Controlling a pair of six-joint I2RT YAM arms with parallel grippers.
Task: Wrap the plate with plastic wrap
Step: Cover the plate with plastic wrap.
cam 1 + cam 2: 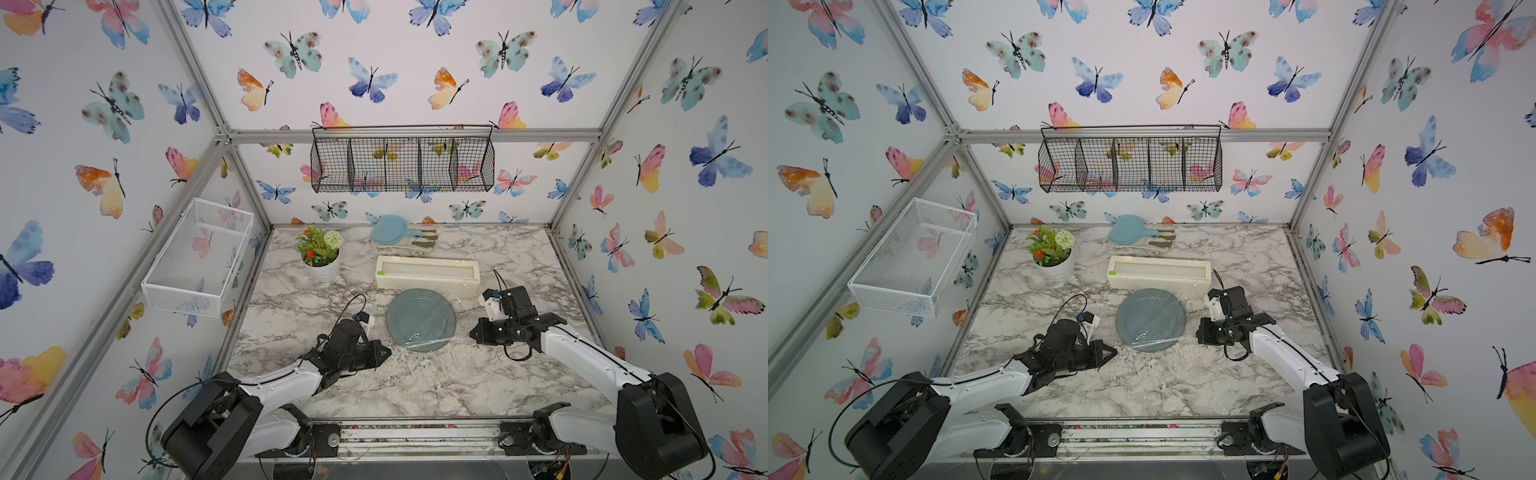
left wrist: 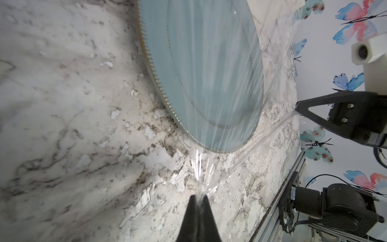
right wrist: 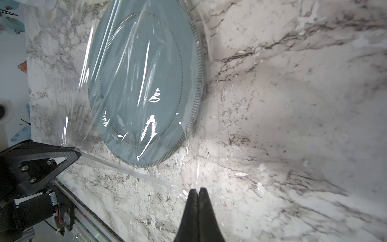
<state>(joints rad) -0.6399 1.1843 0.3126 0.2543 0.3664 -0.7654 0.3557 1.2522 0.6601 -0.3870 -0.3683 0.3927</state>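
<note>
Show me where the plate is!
In both top views the plate lies in the middle of the marble table, under plastic wrap, just in front of the cream dispenser box.

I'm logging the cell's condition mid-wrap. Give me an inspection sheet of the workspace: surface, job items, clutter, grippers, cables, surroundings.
Surface: marble-pattern tabletop; no spills seen.
Job's things: plate lies flat at centre; plastic wrap is stretched over it, wrinkled, running back toward the dispenser box behind.
Clutter: potted plant, light-blue board and green-handled utensils at the back, apart from the plate.
Grippers: left gripper and right gripper are both shut on the wrap's near corners.
Cables: left wrist cable and right wrist cable loop free, off the film.
Surroundings: butterfly-print walls; black wire basket on the back wall, white mesh basket on a side wall.
</note>
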